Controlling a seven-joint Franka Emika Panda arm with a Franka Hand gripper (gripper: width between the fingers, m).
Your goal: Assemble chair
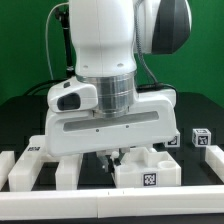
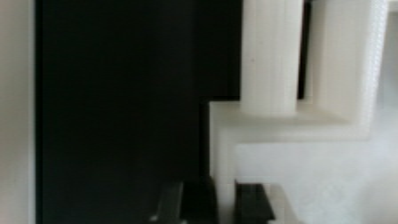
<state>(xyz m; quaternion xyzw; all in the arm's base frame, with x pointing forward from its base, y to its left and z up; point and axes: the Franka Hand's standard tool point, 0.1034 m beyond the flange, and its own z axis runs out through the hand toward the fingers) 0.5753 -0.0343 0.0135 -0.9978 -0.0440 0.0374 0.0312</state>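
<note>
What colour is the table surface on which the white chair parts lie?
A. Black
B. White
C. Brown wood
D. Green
A: the table shows black around the white chair part in the exterior view, and the wrist view also shows a dark surface beside the white part.

Matte white chair part [image 1: 140, 165] carries a black-and-white square tag [image 1: 150, 181]; the arm [image 1: 100, 35] is glossy white with a grey ring and black joint cap; the table [image 2: 125, 100] is plain black
</note>
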